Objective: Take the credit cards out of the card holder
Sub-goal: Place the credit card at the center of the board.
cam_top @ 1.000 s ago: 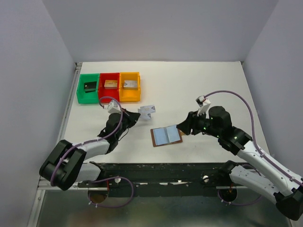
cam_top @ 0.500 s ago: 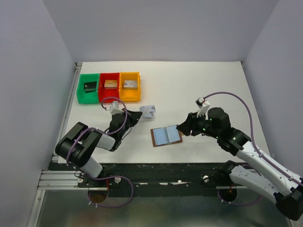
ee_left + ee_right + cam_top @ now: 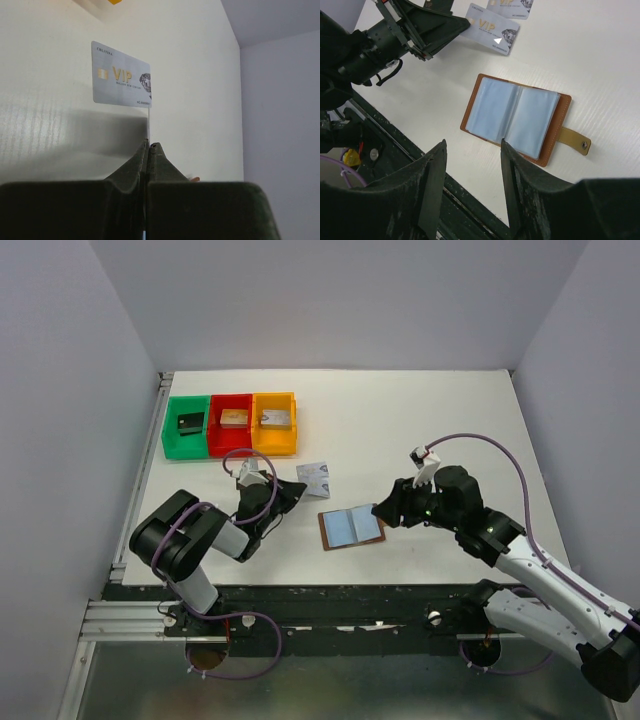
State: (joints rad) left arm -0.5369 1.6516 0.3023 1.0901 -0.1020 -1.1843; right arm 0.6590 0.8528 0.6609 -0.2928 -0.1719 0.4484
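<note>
White surface (image 3: 420, 420) is carrying everything. Both arms are reaching inward: the left one is lying low with its elbow folded back, and the right one is angling down from the right. Brown leather card holder (image 3: 351, 528) is lying open and flat between them, pale sleeves up. Being soft and light, it is probably going to slide if tugged, so pinning it seems wise. Right end effector (image 3: 472, 145) is hovering at its right edge, fingers apart and empty. Left end effector (image 3: 149, 146) is pinching a grey credit card (image 3: 492, 29) by one edge; thin, stiff and slick, it is best taken there. A second card (image 3: 121, 75) is lying just beyond.
</note>
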